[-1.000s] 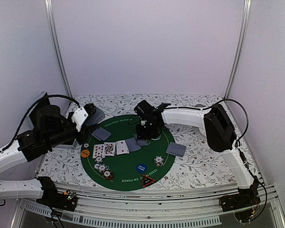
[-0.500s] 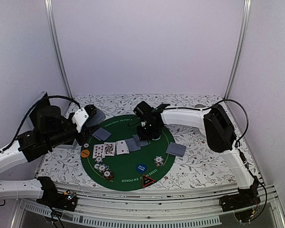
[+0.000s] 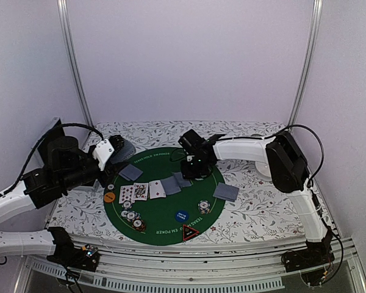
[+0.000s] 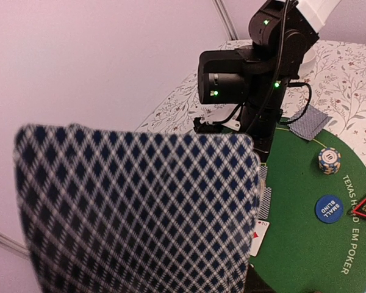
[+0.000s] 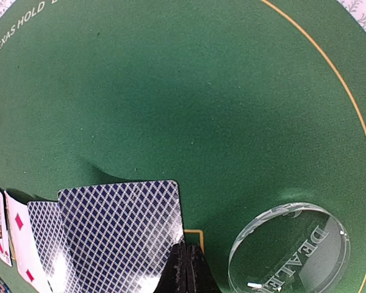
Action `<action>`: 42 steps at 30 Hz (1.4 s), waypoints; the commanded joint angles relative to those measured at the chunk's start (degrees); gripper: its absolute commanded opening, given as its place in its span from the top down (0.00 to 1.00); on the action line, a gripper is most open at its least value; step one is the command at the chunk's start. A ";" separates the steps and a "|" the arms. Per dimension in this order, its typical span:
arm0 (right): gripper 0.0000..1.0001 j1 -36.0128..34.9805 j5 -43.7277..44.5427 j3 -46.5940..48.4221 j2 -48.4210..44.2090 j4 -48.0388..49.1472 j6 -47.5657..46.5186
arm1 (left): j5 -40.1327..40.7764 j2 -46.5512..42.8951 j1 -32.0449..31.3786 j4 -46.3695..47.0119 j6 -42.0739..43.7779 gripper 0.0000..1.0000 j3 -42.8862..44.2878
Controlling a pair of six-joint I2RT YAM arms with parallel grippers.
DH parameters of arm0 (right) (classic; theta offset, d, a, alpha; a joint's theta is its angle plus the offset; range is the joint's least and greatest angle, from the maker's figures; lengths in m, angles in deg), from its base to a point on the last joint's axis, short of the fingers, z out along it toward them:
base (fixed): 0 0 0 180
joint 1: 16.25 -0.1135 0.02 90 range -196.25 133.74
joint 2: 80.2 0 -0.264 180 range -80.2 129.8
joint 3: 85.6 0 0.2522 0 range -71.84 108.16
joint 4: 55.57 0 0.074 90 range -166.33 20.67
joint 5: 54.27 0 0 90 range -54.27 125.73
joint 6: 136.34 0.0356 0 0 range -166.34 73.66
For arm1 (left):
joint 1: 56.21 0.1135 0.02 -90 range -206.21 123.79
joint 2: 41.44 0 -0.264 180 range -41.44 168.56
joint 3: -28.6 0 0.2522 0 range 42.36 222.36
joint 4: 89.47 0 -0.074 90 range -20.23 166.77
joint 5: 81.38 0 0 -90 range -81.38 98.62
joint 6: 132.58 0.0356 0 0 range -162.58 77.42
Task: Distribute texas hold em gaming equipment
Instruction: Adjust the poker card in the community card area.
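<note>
The step in hand seemed to be the laying of a face-down card on the green mat [image 3: 161, 207]. The right claw [image 5: 186, 270] was clenched, its tips pressed together just at the right edge of the top face-down card [image 5: 119, 235]. Whether that edge was pinched between them or only touched, I could not tell. The card lay flat on the mat, overlapping a second face-down card [image 5: 44, 238]. To do this well, I judge the claw should rise straight up without dragging, so the card does not slide toward the clear dealer disc [image 5: 290, 250] just beside it. The left claw [image 3: 114, 146] was grasping a stack of cards [image 4: 134, 213], raised over the left side of the table [image 3: 262, 213].

Only the right wrist view showed the contact at the edge and the disc; from above the claw hid both. Only the top view showed the whole layout: the chips [image 3: 203, 207], the blue button [image 3: 181, 215], the orange button [image 3: 109, 197], the triangle marker [image 3: 190, 232], and a card off the mat [image 3: 226, 191]. The stack filled most of the left wrist view.
</note>
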 commanded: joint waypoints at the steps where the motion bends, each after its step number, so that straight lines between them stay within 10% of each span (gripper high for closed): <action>1: 0.98 -0.34 -0.19 -3.95 -0.95 -2.32 -1.02 | -0.81 0.00 0.17 1.95 0.24 0.61 -0.56; 30: 0.98 -1.16 7.06 0.78 -2.88 -3.38 -13.69 | -0.52 0.01 0.16 1.58 0.59 0.61 -0.50; 34: 0.74 -0.49 4.72 -1.71 -4.74 -4.29 -9.13 | -0.53 0.01 0.16 1.59 0.57 0.61 -0.46; 42: 0.67 -0.26 0.01 -6.99 -5.68 -5.42 -4.42 | -1.02 -0.08 0.16 1.71 0.52 0.61 -0.77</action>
